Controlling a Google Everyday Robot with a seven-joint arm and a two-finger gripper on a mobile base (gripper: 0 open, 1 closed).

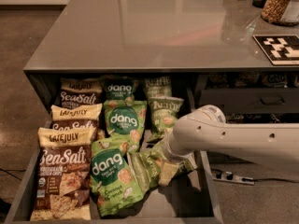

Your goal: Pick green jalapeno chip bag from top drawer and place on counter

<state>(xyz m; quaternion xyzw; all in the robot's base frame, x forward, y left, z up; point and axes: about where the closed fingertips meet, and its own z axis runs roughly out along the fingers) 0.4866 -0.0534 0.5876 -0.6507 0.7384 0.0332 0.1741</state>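
Note:
The top drawer [211, 190] stands pulled out below the grey counter [154, 27]. A crumpled olive-green jalapeno chip bag [145, 164] lies on its side in the drawer's front middle. My white arm reaches in from the right, and my gripper [167, 172] is down at the right end of that bag, touching it. Two more olive-green Kettle bags [166, 112] stand upright behind it.
Brighter green dang bags [114, 171] fill the drawer's middle and brown Sea Salt bags [63, 174] its left side. A narrower dark drawer with a bar handle [247, 99] is at the right. A jar [278, 3] and a black-and-white tag [280, 48] sit on the counter's right. A power strip [233, 177] lies on the floor.

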